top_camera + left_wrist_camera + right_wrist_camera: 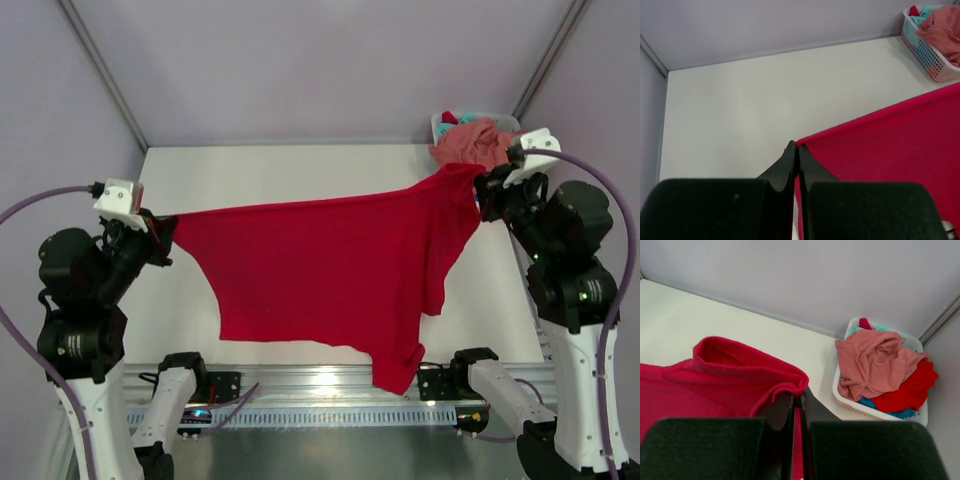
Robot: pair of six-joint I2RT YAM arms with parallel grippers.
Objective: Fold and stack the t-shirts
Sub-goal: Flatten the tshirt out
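A white table (300, 180) is lying under pale lilac walls (300, 70). At the left, the left gripper (795, 148) is pinching one corner of the red shirt (330, 270), jaws pressed together on the cloth. The shirt is hanging stretched between the arms, its long axis running left to right and its soft knit sagging toward the near edge. The right gripper (800, 396) is clamping the bunched other end, so neither arm is nearer. Far right, a crumpled salmon shirt (875, 362) is spilling from the perforated basket (840, 390).
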